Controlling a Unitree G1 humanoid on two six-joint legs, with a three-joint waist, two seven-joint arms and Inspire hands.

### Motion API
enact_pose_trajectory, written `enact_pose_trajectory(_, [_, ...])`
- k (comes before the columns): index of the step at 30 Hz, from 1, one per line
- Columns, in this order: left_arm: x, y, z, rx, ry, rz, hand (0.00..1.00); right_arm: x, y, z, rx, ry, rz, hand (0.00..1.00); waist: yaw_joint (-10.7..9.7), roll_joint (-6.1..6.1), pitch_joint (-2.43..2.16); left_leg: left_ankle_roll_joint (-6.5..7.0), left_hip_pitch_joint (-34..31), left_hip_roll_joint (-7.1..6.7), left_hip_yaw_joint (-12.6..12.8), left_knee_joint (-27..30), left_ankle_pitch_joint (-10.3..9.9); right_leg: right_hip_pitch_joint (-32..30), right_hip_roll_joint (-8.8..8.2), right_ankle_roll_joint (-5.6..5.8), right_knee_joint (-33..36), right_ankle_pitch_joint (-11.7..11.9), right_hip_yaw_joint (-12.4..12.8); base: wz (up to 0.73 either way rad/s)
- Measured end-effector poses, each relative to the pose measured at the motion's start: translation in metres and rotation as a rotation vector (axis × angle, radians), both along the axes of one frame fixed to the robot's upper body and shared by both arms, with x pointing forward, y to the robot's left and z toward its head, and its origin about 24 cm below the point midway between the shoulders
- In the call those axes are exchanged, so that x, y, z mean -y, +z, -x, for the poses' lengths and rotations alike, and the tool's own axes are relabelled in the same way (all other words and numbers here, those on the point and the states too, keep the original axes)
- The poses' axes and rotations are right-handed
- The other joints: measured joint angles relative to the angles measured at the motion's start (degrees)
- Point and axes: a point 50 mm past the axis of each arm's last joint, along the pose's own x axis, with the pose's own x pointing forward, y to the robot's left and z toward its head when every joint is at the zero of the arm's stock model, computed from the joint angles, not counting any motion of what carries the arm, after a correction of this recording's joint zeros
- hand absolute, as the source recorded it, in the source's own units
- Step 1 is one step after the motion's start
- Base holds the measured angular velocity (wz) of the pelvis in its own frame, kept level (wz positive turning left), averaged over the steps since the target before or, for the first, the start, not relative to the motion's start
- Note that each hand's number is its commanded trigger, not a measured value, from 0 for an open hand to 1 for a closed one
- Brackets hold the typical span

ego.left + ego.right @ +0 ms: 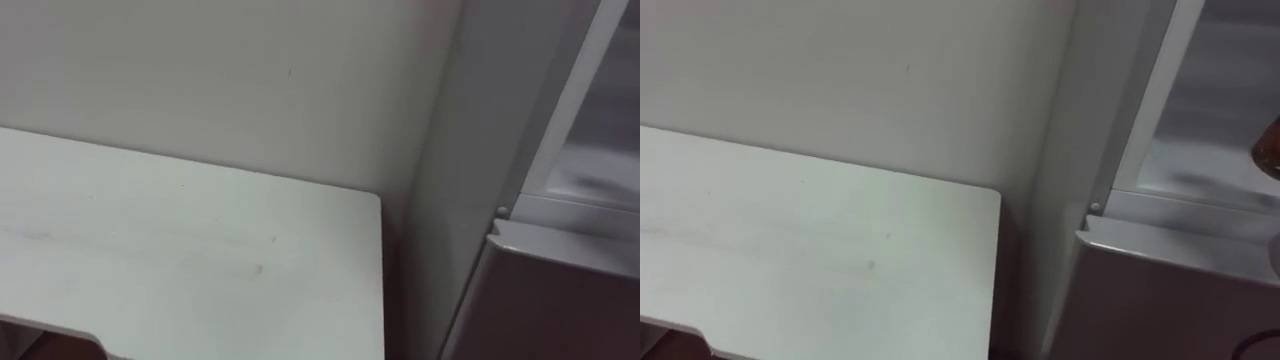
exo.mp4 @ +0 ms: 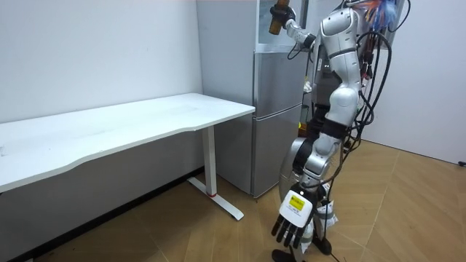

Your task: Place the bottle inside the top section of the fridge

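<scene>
Bottle [image 2: 274, 28], small and amber-brown, is sitting in the right robot hand [image 2: 281, 12], whose fingers are closing round it. It is being held up at the upper fridge compartment [image 2: 263, 33], in the upper middle of the room view. That view is also showing the left robot hand [image 2: 290, 231] hanging at the lower middle, fingers relaxed and holding nothing. The eye views are looking down on the white counter [image 1: 200, 250] corner and the grey lower fridge door [image 1: 560, 300]. The bottle's brown edge is peeking in at the right eye view's right edge.
</scene>
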Motion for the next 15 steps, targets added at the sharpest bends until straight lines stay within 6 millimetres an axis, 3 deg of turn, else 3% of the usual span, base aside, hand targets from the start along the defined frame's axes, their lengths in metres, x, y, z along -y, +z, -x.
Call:
enact_pose_trajectory(6, [-0.001,0.0,0.0,-0.004,0.004,-0.004,0.0,0.003,-0.006,-0.01,-0.055,0.008,-0.001,1.0,1.58,0.8,0.37,0.08,-0.3,-0.28,-1.18,0.2,0.07,0.14,-0.12,0.0,0.04,0.0,-0.59,0.09])
enact_pose_trajectory(11, [-0.002,0.003,0.001,-0.001,0.003,-0.013,0.0,-0.002,-0.016,-0.018,-0.119,0.053,-0.017,1.0,3.01,1.78,0.23,0.08,-0.38,-0.35,-1.24,-0.15,0.51,-0.12,-0.17,0.0,0.07,0.0,-0.54,0.01])
enact_pose_trajectory(15, [-0.004,0.004,0.002,0.001,0.001,-0.019,0.0,-0.006,-0.015,-0.021,-0.123,0.091,-0.011,1.0,3.52,1.6,0.14,-0.01,0.04,-0.41,-1.28,-0.84,0.96,0.16,-0.17,0.0,-0.05,-0.02,-0.6,0.0])
